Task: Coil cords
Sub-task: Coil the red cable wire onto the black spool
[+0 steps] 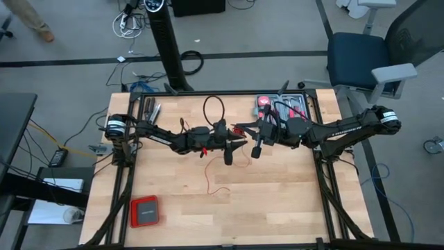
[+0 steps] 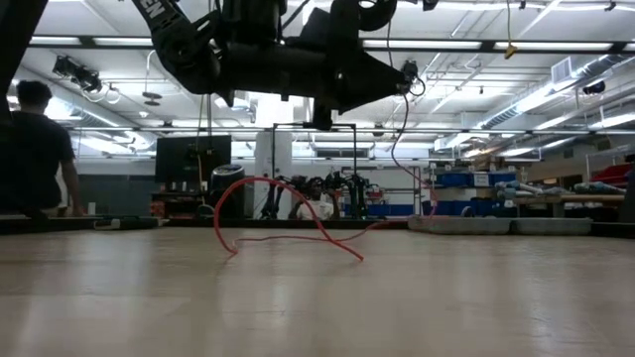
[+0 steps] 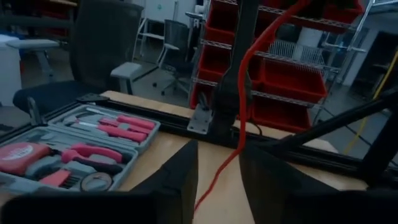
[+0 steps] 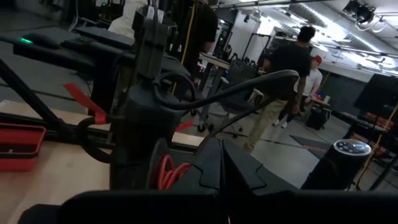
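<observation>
So both arms meet over the middle of the wooden counter (image 1: 277,201), raised above it. The left gripper (image 1: 236,144) has its jaws parted; in its wrist view the red cord (image 3: 244,93) runs right down through the gap between the two fingers (image 3: 171,186), and I can't tell if it touches either one. The right gripper (image 1: 244,129) has its jaws closed tight. A bunch of red cord loops (image 4: 169,173) sits just beside them in the right wrist view, but the left arm's dark body blocks most of it, so whether the cord is actually pinched is hard to make out.

From above, the thin cord trails off below the grippers and onto the boards (image 1: 211,182), really faint there. The low view shows it better: a red arch (image 2: 260,203) standing up off the counter with a tail lying flat.

The grey tool tray (image 1: 281,105) sits at the far edge, partly covered by the right arm. A flat red box (image 1: 145,211) sits near the front left corner.
</observation>
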Robot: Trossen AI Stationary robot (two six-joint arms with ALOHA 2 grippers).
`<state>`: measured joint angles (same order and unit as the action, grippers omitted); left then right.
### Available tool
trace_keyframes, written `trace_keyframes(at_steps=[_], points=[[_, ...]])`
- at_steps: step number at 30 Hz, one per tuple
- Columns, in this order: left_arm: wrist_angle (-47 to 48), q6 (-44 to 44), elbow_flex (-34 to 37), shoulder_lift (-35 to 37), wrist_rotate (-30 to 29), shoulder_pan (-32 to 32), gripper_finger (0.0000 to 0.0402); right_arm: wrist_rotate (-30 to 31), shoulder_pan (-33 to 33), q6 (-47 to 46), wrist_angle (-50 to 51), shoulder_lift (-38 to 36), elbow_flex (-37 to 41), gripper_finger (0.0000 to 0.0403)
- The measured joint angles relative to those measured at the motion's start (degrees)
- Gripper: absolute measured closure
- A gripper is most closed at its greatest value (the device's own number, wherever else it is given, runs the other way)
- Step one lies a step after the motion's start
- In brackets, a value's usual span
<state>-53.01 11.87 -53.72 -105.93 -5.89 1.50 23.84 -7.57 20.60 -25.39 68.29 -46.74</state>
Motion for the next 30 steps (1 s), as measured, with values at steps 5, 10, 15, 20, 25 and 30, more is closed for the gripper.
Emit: trace_keyframes(at_steps=[5,10,15,20,25,30], points=[[0.47,-1.21,-0.03,0.0,0.88,-0.15,0.036,-0.1,0.0,-0.02,0.04,0.0,0.0,0.0401],[0.61,-1.19,-0.03,0.0,1.27,-0.17,0.0398,-0.12,0.0,-0.02,0.15,0.0,0.0,0.0401],[4.84,-2.65,-0.03,0.0,1.08,0.36,0.04,0.33,-0.63,0.22,1.68,-0.18,0.0,0.0401],[9.13,-4.24,-0.03,0.02,0.53,1.59,0.0401,2.12,-1.67,0.42,7.07,-0.98,0.0,0.0401],[17.6,-4.73,-0.03,2.7,5.37,3.09,0.0401,2.28,-1.7,0.53,15.48,-3.08,0.02,0.0401],[29.33,-7.19,-0.05,8.62,5.51,4.15,0.0401,1.98,-1.6,1.57,22.09,-6.12,0.02,0.0402]])
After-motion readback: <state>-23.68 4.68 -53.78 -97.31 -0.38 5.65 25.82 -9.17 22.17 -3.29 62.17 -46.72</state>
